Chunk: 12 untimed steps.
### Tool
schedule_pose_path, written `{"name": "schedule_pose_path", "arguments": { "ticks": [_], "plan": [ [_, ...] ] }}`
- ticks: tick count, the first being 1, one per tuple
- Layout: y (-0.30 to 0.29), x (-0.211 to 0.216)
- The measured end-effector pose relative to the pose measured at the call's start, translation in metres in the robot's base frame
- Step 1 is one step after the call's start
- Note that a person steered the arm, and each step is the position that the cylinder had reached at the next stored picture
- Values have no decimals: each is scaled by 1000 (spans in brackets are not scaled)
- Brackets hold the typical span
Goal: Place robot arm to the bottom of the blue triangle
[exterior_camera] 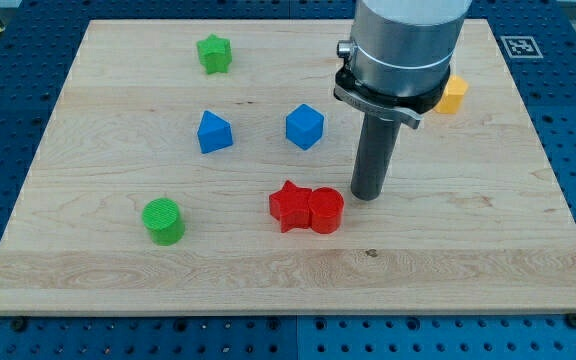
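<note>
I carry no jaws, only a dark rod; my tip [367, 195] rests mid-board, just right of the red cylinder [326, 211]. The blue triangle [214, 132], a small bright wedge with a peaked top, sits well apart, toward the board's top-left corner.

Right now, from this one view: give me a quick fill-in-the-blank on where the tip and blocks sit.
1. My tip sits just to the view's ____ of the red cylinder.
2. The red star touches the red ____.
3. The blue triangle lies to the view's left of the blue ____.
4. The green cylinder lies toward the view's ____ from the green star.

Missing words: right; cylinder; cube; bottom
</note>
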<state>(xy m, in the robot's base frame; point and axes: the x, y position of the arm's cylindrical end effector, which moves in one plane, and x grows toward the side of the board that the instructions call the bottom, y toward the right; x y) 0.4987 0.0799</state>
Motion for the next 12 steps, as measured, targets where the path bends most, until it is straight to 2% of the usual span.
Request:
{"name": "schedule_pose_path", "arguments": {
  "ticks": [4,10,12],
  "plan": [
    [-6,-16],
    [-127,-18],
    [-146,-18]
  ]
}}
